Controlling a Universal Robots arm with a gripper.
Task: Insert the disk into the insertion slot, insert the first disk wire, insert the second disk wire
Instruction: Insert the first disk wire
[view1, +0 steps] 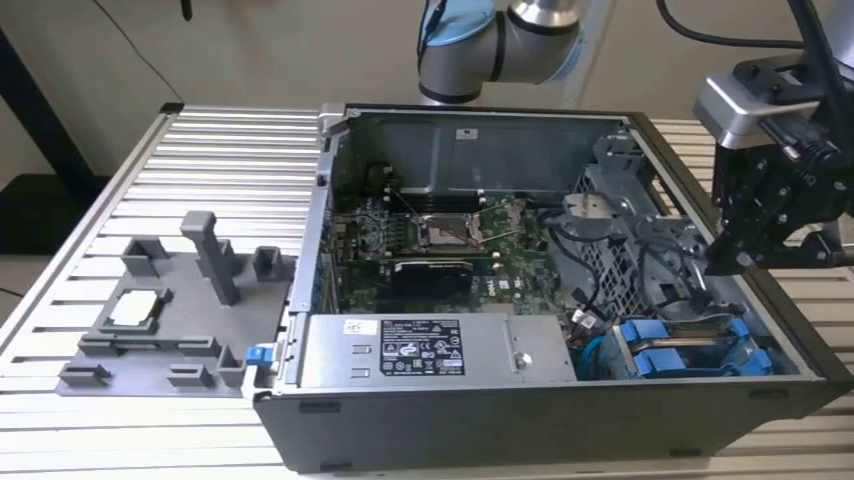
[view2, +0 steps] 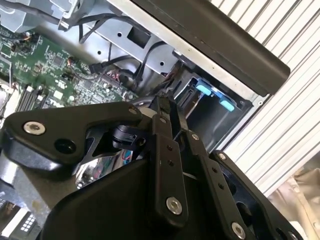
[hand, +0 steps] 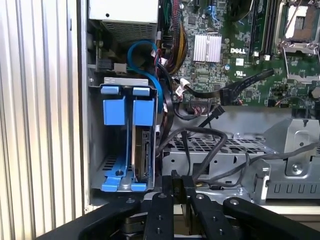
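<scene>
The computer case (view1: 534, 420) lies open on the slatted table. At its corner on the exterior view's right, the grey insertion slot (hand: 95, 150) holds two blue carrier frames side by side. The disk (hand: 144, 155) stands in one frame, its connector edge facing out; its blue frame also shows in the exterior view (view1: 674, 360). The other blue frame (hand: 114, 112) sits beside it. My gripper (view1: 731, 262) hovers above the case's edge on the exterior view's right, over the perforated cage, apart from the disk. Its black fingers (hand: 172, 187) are nearly shut, as in the second wrist view (view2: 169, 107).
Loose black cables (hand: 200, 137) run over the perforated grey cage (hand: 225, 150) between my gripper and the slot. A blue cable (hand: 145, 50) loops behind the frames. The motherboard (view1: 441, 240) fills the case's middle. A grey fixture (view1: 174, 310) stands on the exterior view's left.
</scene>
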